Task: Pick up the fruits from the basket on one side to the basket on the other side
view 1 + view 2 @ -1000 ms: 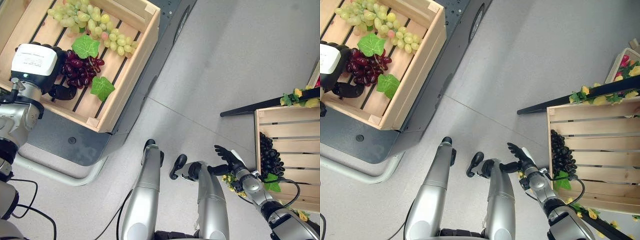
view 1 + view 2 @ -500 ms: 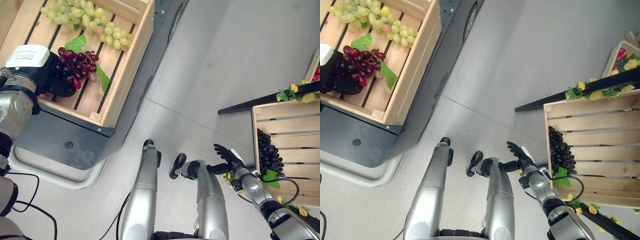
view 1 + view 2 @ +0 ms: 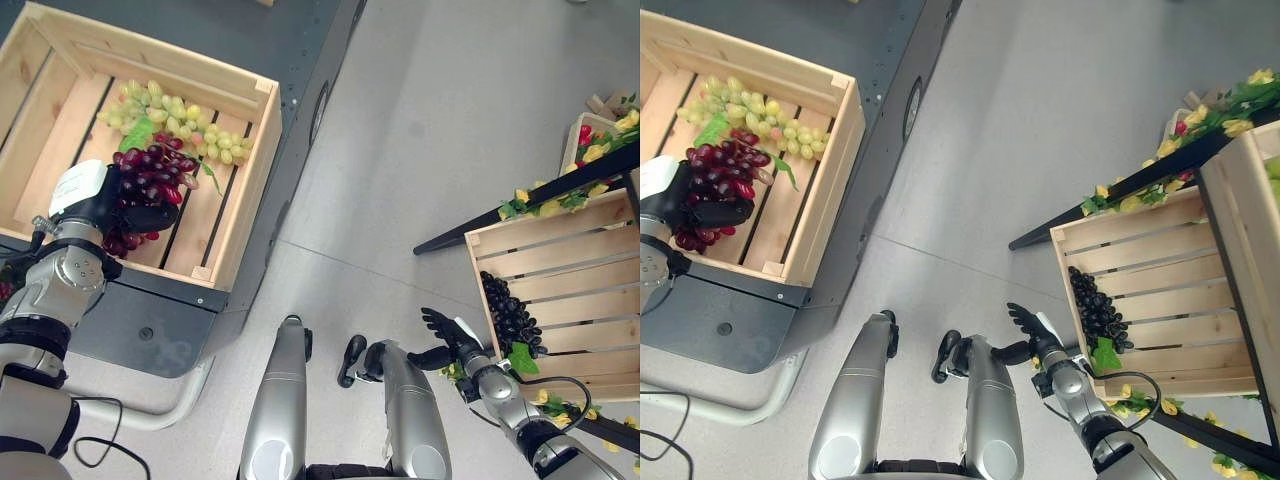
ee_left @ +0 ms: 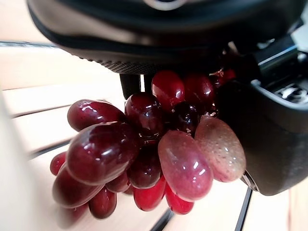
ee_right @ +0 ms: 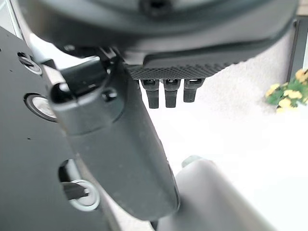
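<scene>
A bunch of red grapes (image 3: 150, 180) hangs in my left hand (image 3: 98, 205), whose fingers and thumb are curled round it, over the slats of the wooden crate (image 3: 250, 190) on the left. The left wrist view shows the red grapes (image 4: 139, 149) dangling close under the palm, with the crate's boards behind. Green grapes (image 3: 180, 125) lie further back in that crate. On the right stands a second wooden crate (image 3: 570, 265) with black grapes (image 3: 508, 315) and a green leaf inside. My right hand (image 3: 450, 335) hovers low beside it, fingers straight, holding nothing.
The left crate rests on a dark platform (image 3: 150, 320). A black bar with yellow flowers (image 3: 560, 190) runs behind the right crate, and another wooden box (image 3: 1250, 230) stands at the far right. Grey floor (image 3: 400, 150) lies between the two crates.
My left hand has shut on the red grapes and lifted them off the crate's slats. The camera view has shifted. The right hand has kept its pose.
</scene>
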